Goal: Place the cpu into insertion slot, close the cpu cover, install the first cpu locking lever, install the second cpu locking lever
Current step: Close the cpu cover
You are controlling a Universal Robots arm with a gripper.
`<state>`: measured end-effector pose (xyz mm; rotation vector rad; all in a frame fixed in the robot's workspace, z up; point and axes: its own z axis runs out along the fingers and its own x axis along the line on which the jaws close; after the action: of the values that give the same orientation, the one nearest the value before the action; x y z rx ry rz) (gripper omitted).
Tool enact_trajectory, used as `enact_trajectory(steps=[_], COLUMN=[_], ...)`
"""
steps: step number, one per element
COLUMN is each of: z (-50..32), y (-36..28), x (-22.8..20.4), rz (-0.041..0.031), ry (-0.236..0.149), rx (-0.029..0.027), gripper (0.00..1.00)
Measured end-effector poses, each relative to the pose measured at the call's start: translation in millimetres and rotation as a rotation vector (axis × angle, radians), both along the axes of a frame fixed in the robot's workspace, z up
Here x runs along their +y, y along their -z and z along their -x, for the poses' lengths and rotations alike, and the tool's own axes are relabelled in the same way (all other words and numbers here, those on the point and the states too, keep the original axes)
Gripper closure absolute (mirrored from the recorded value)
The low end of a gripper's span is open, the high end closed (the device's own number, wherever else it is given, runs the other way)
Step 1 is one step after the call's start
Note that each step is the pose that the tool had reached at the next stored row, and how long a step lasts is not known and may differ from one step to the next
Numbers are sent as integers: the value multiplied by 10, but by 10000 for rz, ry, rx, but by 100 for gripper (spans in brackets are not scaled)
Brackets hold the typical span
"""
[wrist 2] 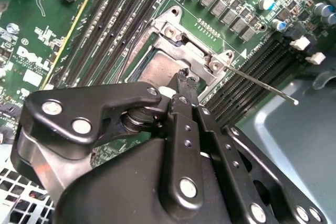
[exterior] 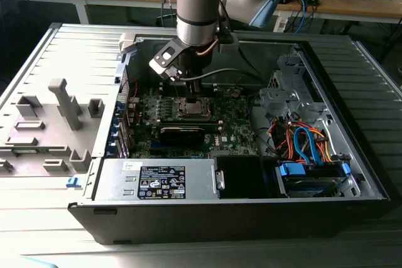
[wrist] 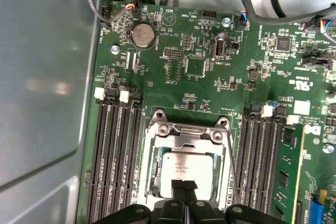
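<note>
The gripper [wrist: 184,185], with its fingers clenched together, is just over the cpu [wrist: 187,165], which lies in the insertion slot [wrist: 154,177] under the lowered cpu cover [wrist: 190,138], near the middle of the motherboard [wrist: 173,95].

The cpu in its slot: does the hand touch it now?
Cannot tell. In the first wrist view the hand overlaps the edge of the cpu, hiding any contact or gap; the second wrist view does not settle it either.
</note>
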<state>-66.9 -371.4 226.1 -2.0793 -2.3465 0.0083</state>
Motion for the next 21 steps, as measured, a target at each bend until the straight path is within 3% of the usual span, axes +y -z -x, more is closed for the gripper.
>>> enact_trajectory(steps=[4,8,15,21], z=[-4,-34,-35,-22], y=[-19,-20,-19,-5], x=[0,0,0,0], rz=[-22,-37,-40,-46], ry=[-28,-131,-138,-798], rx=[0,37,37,39], gripper=[89,89,89,89])
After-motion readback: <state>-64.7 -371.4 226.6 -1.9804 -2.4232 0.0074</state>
